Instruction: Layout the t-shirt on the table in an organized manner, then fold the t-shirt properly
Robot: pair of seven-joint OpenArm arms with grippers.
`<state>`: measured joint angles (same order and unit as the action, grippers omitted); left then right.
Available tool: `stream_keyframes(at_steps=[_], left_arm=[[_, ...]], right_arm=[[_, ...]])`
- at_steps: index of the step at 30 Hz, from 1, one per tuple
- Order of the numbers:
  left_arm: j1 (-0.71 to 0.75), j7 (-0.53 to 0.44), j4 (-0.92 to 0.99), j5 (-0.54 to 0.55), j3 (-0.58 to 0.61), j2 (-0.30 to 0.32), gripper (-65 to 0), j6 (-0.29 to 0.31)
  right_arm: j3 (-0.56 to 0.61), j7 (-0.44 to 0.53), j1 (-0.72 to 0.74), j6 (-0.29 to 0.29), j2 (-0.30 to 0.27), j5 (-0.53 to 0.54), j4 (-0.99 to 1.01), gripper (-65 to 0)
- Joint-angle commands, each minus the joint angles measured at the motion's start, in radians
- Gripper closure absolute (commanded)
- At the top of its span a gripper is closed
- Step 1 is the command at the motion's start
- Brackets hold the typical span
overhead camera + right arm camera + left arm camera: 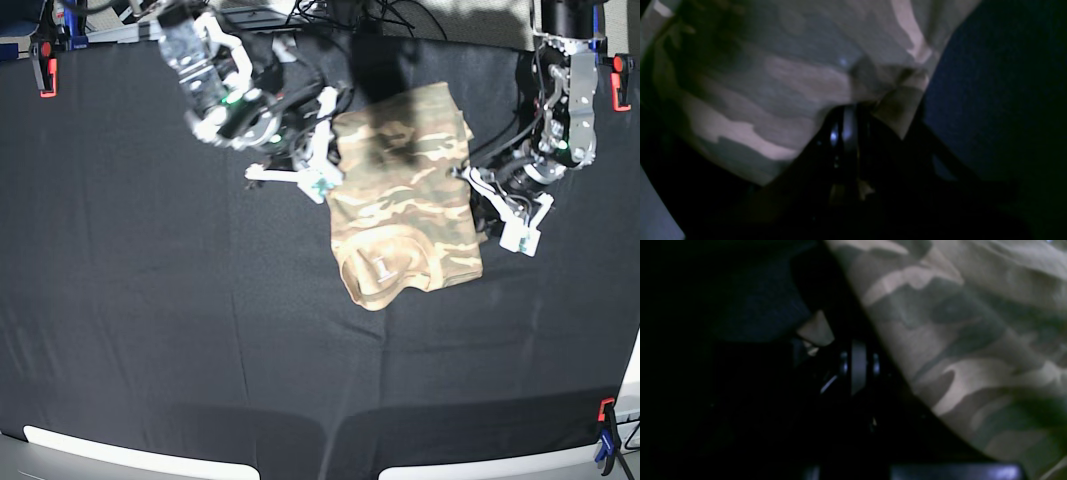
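Note:
The camouflage t-shirt [405, 200] lies folded in a rough rectangle right of the middle of the black table [150, 300], its white neck label [383, 268] facing up at the near end. My right gripper [328, 180] is shut on the shirt's left edge; in the right wrist view the fabric [773, 83] gathers into the closed gripper [853, 113]. My left gripper [478, 192] is shut on the shirt's right edge. In the left wrist view the shirt [957, 340] runs past the closed gripper [857, 353] and a small cloth corner [816, 330] pokes out on the other side.
Orange-and-blue clamps sit at the far left edge [45, 65], the far right edge [617, 80] and the near right corner [607, 435]. Cables [380, 15] lie behind the table's far edge. Both arms reach in from the far side.

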<state>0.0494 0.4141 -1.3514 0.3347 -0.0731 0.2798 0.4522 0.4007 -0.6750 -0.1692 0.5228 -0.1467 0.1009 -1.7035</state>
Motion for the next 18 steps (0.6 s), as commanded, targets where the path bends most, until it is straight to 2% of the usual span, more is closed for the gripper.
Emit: stream_keyframes(at_steps=[1,7,10,13,15,18], left_arm=[[-0.019,-0.027,-0.013,0.014,-0.003,0.003,0.0,0.004],[-0.024,-0.041,-0.018,0.014,-0.004,0.006,0.0,0.003],[-0.016,-0.016,-0.047,0.031,-0.006,0.032,0.0,0.002],[-0.002,0.054,-0.107,0.118,-0.007,0.081,0.0,-0.050],[0.022,0.073,-0.164,0.128,-0.016,0.108,0.0,-0.091],[0.095,0.106,-0.259,0.132,-0.067,0.119,0.0,-0.108]], right_arm=[[0.020,0.031,0.008,-0.005,0.009,0.010,-0.021,0.0],[0.063,-0.005,0.000,-0.016,0.061,0.003,-0.021,0.0],[0.054,-0.037,-0.002,-0.035,0.063,0.003,-0.033,0.0],[-0.002,-0.044,-0.026,-0.045,0.064,0.003,-0.090,0.0],[-0.058,-0.044,-0.056,-0.045,0.064,0.003,-0.153,0.0],[-0.160,-0.045,-0.116,-0.045,0.064,0.003,-0.259,0.0]])
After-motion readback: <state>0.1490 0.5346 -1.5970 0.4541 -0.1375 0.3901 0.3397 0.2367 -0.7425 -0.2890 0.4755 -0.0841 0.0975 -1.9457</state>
